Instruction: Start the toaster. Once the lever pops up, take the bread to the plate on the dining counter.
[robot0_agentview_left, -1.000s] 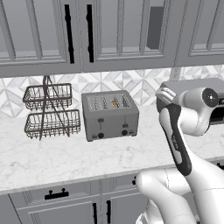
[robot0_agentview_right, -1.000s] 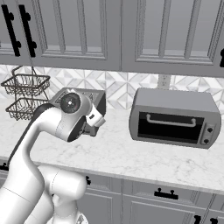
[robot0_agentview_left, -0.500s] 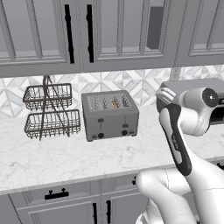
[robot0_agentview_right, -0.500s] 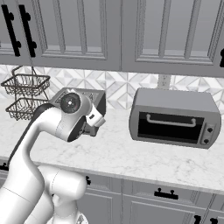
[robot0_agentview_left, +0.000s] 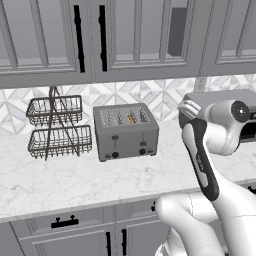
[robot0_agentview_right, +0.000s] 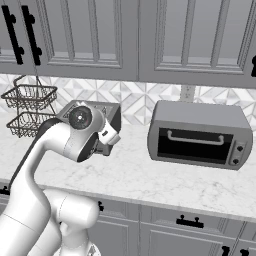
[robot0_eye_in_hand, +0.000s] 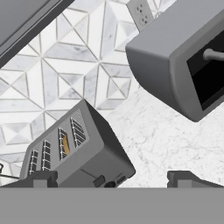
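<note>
We are holding the claw (robot0_eye_in_hand: 111, 179) with its two dark tips wide apart and nothing between them, hanging above the white marbled desk (robot0_agentview_left: 60, 182). The boxy grey metal toaster (robot0_agentview_left: 126, 131) is lying forward and to the arm's left, its long axis running along the tiled wall, its two black levers (robot0_agentview_left: 115, 137) facing us. The small golden-tan bread (robot0_agentview_left: 131, 118) is sitting in one right-hand slot. Beside it a two-tier wire basket (robot0_agentview_left: 57, 129) is standing.
</note>
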